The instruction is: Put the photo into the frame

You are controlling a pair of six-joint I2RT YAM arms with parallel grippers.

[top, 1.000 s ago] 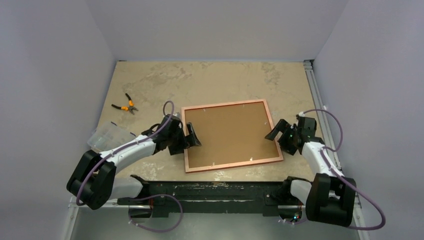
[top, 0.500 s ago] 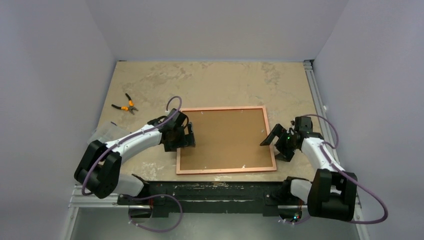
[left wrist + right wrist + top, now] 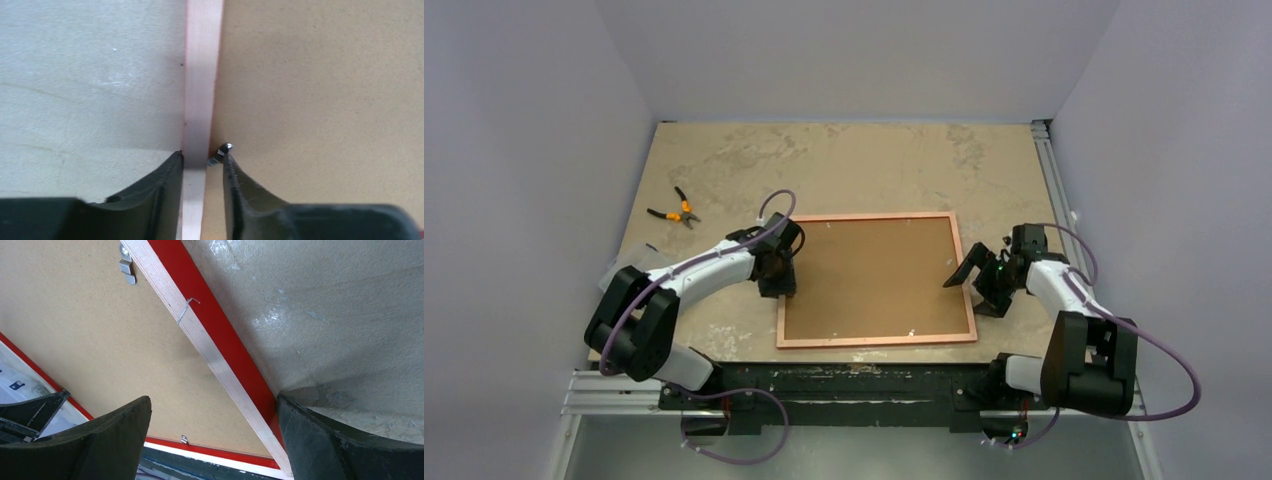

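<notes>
- The frame [image 3: 874,341] lay face down near the table's [image 3: 874,160] front edge, with the brown backing board [image 3: 874,275] seated in its pale back.
- The photo was not to be seen; whether it sat beneath the board could not be told.
- The left gripper [image 3: 202,157] appeared to pinch the frame's left rail, while the right gripper [image 3: 212,400] stood spread wide astride the right rail.
- Open tabletop stretched behind the frame, and pliers [image 3: 674,211] rested well off to the left.
</notes>
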